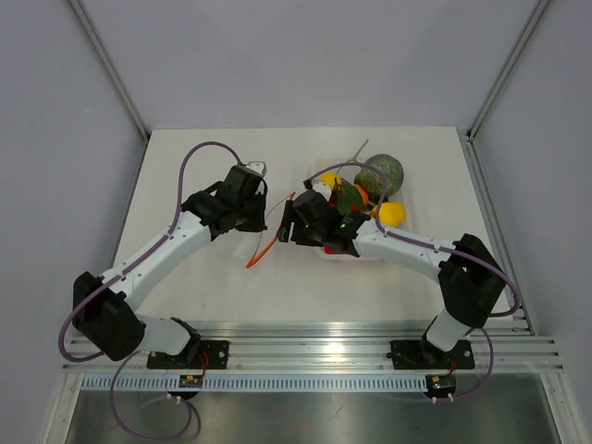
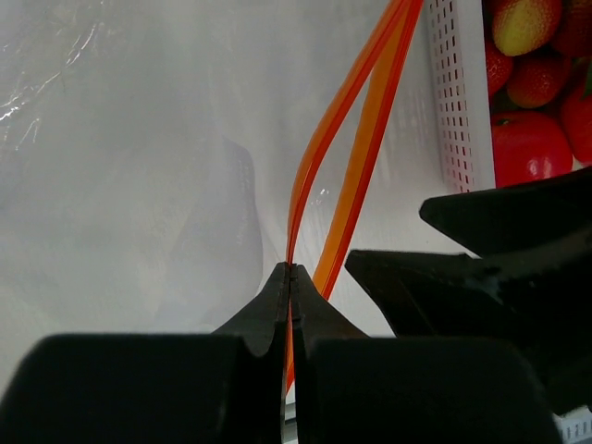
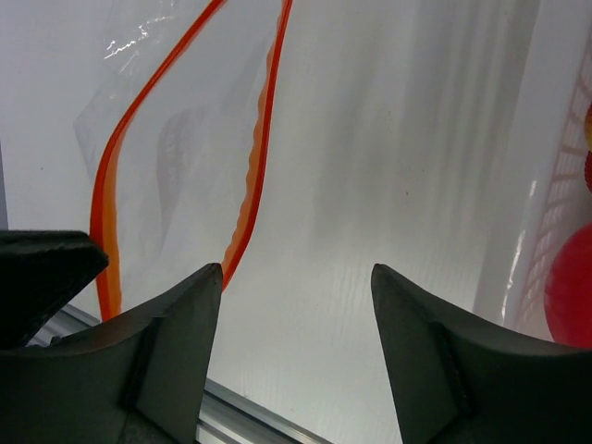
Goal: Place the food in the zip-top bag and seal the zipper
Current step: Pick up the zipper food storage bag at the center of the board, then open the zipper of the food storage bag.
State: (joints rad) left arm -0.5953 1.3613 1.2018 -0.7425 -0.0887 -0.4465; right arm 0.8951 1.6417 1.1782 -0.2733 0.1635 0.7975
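Clear thin plastic zip-top bag (image 1: 254, 236): mouth held up off the white table (image 1: 185, 166) between the two arms, just left of the white perforated plastic tray (image 2: 453, 92), mouth edge turned toward the tray. No food visible inside.

Left gripper (image 2: 289, 277): jaws pressed fully together on one lip of the red-orange zipper strip (image 2: 314, 157), the second lip bowing away beside it. Right gripper (image 3: 296, 277): jaws well apart, nothing between them, one fingertip just beside the free lip, not clearly touching.

Step in hand, by the look of it: parting the mouth so food can go in. To do it well:
- Bring the right jaws over the free lip alone, never both lips together.
- Bite on the stiff strip rather than the film below; thin film likely to slip or crumple.
- Draw the lips apart gently, left grip held firm as the anchor.
- Leave the mouth facing the tray for a short carry.

Count, as far as visible:
- One bag, one zipper with two lips, parted.
- One tray.
- Two grippers.
- From above: one large mottled green round piece (image 1: 381, 174), one glossy yellow lemon (image 1: 390, 214), one smaller yellow piece, one orange piece, one green piece; the rest hidden under the right arm.
- From the left wrist: one round glossy red apple (image 2: 527, 148) and at least three small red strawberries (image 2: 536, 79), others cut by the frame edge.
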